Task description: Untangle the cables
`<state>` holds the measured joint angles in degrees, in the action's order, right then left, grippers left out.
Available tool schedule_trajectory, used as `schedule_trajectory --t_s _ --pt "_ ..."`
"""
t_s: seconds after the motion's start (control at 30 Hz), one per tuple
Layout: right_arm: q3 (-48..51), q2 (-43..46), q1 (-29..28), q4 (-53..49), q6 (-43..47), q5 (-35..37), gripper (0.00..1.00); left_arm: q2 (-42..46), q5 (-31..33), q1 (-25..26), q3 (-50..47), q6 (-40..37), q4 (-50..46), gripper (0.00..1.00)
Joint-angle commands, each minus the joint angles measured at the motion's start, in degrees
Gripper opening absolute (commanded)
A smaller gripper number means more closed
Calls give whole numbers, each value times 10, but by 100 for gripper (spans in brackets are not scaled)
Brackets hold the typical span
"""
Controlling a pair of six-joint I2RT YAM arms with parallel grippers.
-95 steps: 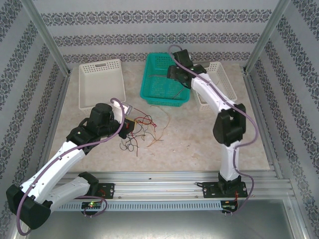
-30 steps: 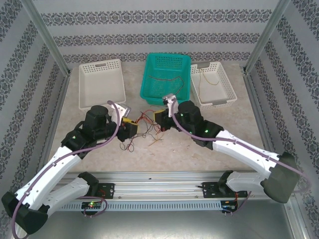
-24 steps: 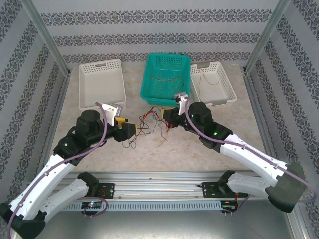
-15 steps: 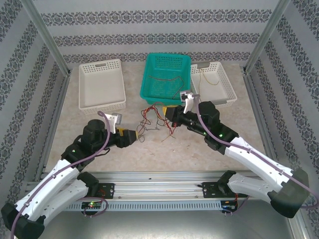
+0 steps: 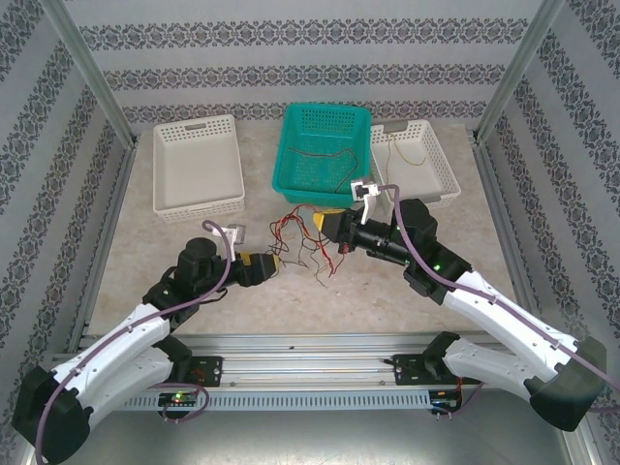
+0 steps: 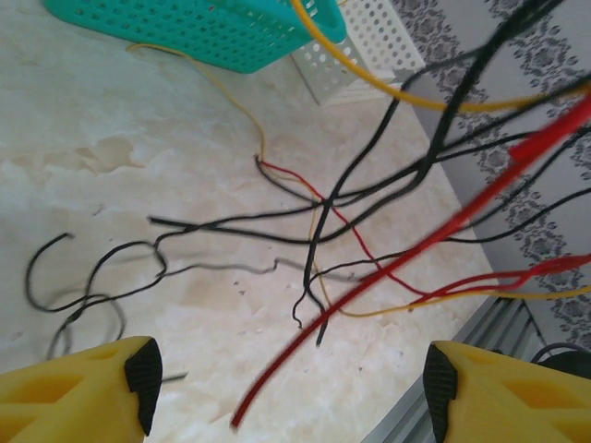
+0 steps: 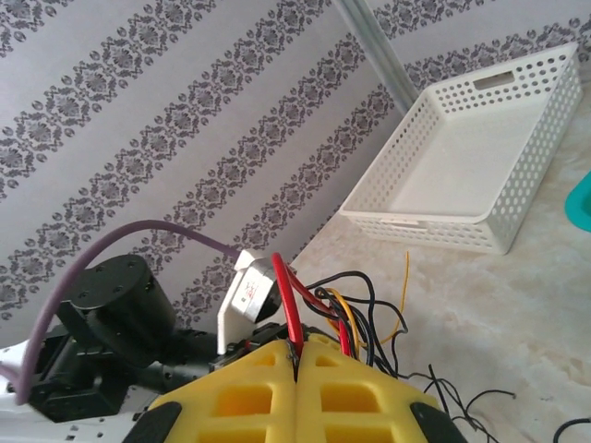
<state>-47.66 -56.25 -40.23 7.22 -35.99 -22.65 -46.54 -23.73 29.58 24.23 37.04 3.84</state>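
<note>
Since a second ago we note that the two grippers have drawn apart. The left arm has pulled back toward the near edge and its jaws have widened, while the right arm has drawn back to the right with the wire bundle in its grip.

Nearest the bases, the left gripper [image 5: 265, 265] stands low over the pale marbled tabletop [image 5: 387, 291]. In its wrist view the left gripper [image 6: 291, 378] shows yellow foam-padded fingers spread wide, with nothing pinched. One red strand ends in the gap between them, and we cannot tell whether it touches either pad.

Just beyond, the thin red, yellow-tan and black cables [image 5: 302, 237] hang as one loose tangle between the two grippers, partly raised and partly trailing on the table. The left wrist view shows the cables [image 6: 369, 231] crossing one another, with black ends lying on the marble.

The right gripper [image 5: 329, 225] sits at the right side of the tangle. Its wrist view shows the right gripper [image 7: 295, 355] with its pads pressed together, pinching a red strand of the cables [image 7: 337, 300], with others bunched just ahead.

Farther back, three baskets stand in a row. At left is a white perforated plastic basket [image 5: 197, 123]. In the middle is a teal plastic mesh basket [image 5: 320, 194] with a thin strand inside. At right is a second white basket [image 5: 447, 163] holding a yellow-tan strand [image 5: 405, 160].
</note>
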Motion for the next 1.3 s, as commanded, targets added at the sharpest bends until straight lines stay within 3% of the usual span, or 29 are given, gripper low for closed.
schedule_trajectory --t_s 0.0,0.27,0.5,0.67,0.93,1.17,1.27 --pt "-8 11 6 42 -12 -37 0 -7 -13 4 -11 21 110 78" --pt "-1 17 5 66 -21 -87 0 -50 -9 5 -5 8 144 77" --pt "0 16 1 73 -27 -114 0 -75 -6 5 8 -10 154 69" --pt "5 15 -1 78 -30 -124 0 -82 -3 4 15 -15 159 44" --pt "10 29 -2 60 -20 -111 0 -73 0 4 18 -25 137 23" --pt "11 77 22 -40 1 2 0 -13 8 3 1 -41 76 1" --pt "18 94 42 -57 -12 38 0 13 10 3 -9 -44 49 0"
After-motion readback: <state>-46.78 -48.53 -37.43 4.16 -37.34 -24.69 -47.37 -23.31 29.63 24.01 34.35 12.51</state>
